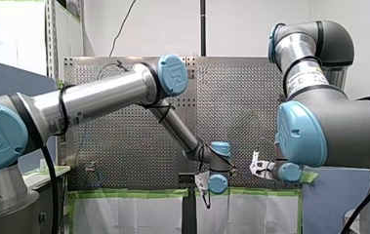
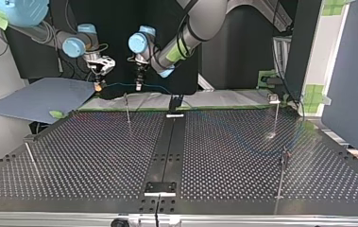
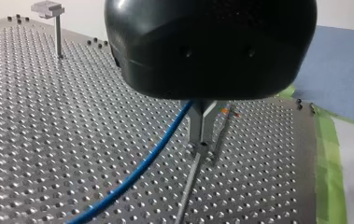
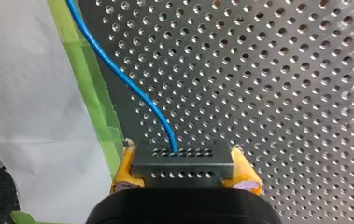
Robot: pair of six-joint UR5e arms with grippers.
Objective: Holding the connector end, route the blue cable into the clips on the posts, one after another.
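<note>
My right gripper (image 4: 182, 161) is shut on the grey connector (image 4: 182, 169), which sits between its yellow pads (image 4: 127, 164). The blue cable (image 4: 132, 86) leaves the connector and runs off over the perforated table (image 4: 282, 93). In the left wrist view my left gripper (image 3: 202, 142) has its metal fingers shut on the blue cable (image 3: 151, 156), just above a thin post (image 3: 191, 179). In the top view both grippers hang at the table's far edge, my right gripper (image 2: 99, 85) to the left of my left gripper (image 2: 139, 86), with a short span of cable (image 2: 119, 85) between them.
More posts stand on the table: one below my left gripper (image 2: 127, 108), one at the far right (image 2: 276, 113), one at the near right (image 2: 283, 175) and a leaning one at the near left (image 2: 28, 152). A blue mat (image 2: 39, 97) lies beyond the table's far left corner. Green tape (image 4: 95, 88) lines the edge.
</note>
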